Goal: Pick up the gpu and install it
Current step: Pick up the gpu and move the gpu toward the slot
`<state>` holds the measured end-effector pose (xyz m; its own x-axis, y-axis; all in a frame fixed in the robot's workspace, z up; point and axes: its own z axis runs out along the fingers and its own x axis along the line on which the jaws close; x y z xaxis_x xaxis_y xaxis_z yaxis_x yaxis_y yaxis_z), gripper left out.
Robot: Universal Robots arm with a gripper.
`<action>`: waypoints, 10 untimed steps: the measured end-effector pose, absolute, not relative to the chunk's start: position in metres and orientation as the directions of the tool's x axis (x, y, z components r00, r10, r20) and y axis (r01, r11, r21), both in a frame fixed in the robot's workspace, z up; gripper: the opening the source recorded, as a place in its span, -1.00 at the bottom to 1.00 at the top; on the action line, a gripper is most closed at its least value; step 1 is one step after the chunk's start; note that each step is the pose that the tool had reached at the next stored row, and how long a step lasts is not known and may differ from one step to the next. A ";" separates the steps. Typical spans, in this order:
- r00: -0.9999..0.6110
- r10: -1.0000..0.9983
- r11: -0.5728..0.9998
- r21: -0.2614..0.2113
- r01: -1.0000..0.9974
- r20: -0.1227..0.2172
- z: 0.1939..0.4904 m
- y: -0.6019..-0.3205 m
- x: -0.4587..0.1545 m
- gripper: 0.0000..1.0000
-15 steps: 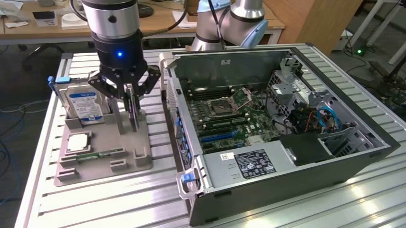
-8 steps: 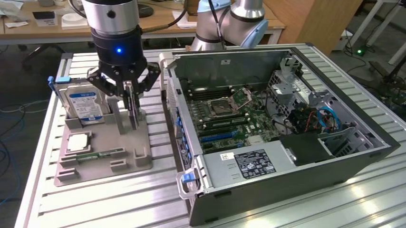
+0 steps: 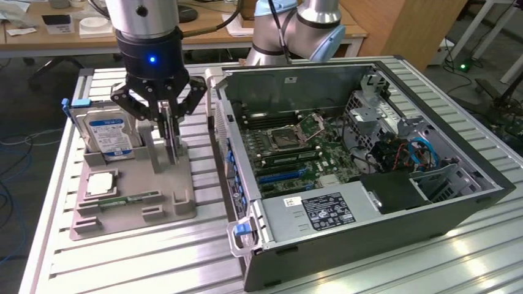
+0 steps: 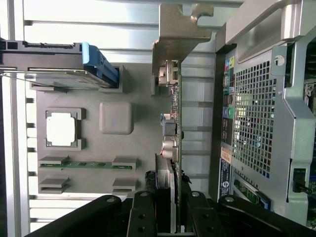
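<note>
Item: gpu [image 4: 176, 98], upright in gripper above grey holder [image 3: 131, 217], bracket end clear of tool, beside open case [image 3: 408, 226]. My tool [image 4: 170, 200] pinching card's edge, one finger each side; I judge this suited straight lift.

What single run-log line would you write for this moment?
Phase: hold | Gripper: shut on thin dark gpu card with beige metal bracket | Card: upright above grey plastic holder, not yet installed

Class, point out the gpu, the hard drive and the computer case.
gpu [image 4: 180, 34]: wrist view, on its pale metal bracket.
hard drive [image 3: 110, 131]: exterior view, on its blue label.
computer case [image 3: 384, 240]: exterior view, on its dark side wall.
</note>
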<state>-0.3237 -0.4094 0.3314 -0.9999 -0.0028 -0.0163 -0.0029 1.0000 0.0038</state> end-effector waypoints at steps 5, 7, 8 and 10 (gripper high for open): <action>-1.000 -0.003 1.000 0.004 -0.003 -0.016 0.338 -0.409 -0.324 -0.44; -1.000 -0.003 1.000 0.004 -0.003 -0.016 0.341 -0.409 -0.324 -0.44; -1.000 -0.003 1.000 0.004 -0.003 -0.016 0.342 -0.409 -0.324 -0.44; -1.000 -0.003 1.000 0.004 -0.003 -0.016 0.344 -0.409 -0.324 -0.44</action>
<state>-0.3237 -0.4094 0.3440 -0.9999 -0.0029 -0.0163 -0.0029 1.0000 0.0039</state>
